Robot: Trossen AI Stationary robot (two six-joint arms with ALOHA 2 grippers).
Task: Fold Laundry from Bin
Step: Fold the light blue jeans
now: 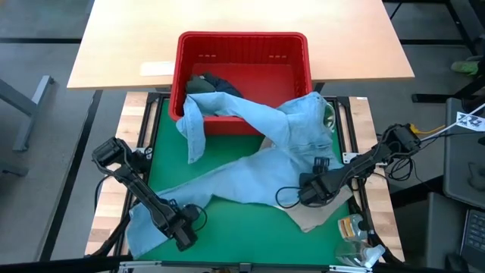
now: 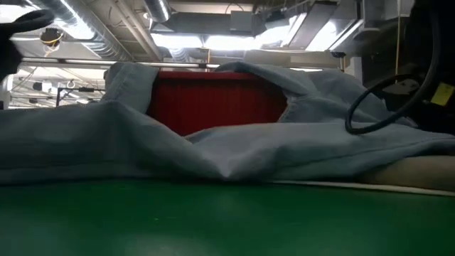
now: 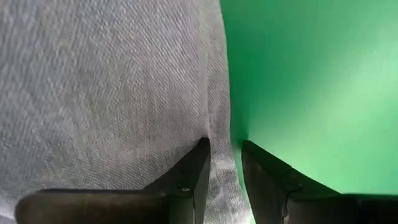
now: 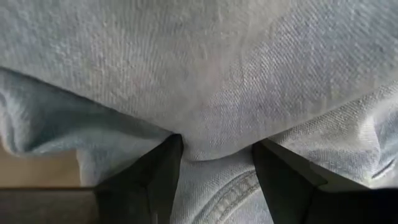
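Observation:
The light blue jeans hang over the near rim of the red bin (image 1: 242,39) and stretch across the green mat toward the near left corner. A dark garment (image 1: 216,83) lies inside the bin. A beige garment (image 1: 318,216) lies under the jeans at the near right. My left gripper (image 1: 184,235) points down at the jeans' near left end and is closing on their edge. My right gripper (image 1: 307,193) stands open over the jeans' right part, with a bulge of cloth (image 4: 214,146) between its fingers. My left gripper (image 3: 225,152) is closing on the jeans' hemmed edge (image 3: 219,143) with its two fingers, coming from above and pointing down. One finger (image 3: 199,168) is over the cloth, the other (image 3: 261,171) over the bare mat beside it. The jeans lie flat on the mat there. My right gripper (image 4: 217,149) has both fingertips (image 4: 165,158) set down into the jeans from above, slanting steeply. A soft fold of blue cloth (image 4: 217,134) bulges between the open fingers, which are not closed on it. The jeans lie on the mat and on the beige garment.
A pale wooden table (image 1: 242,19) stands beyond the bin. A clear plastic object (image 1: 356,231) lies at the mat's near right corner. Bare green mat (image 1: 242,235) lies between the two grippers along the near edge. In the low view the jeans hide most of the bin (image 2: 213,99).

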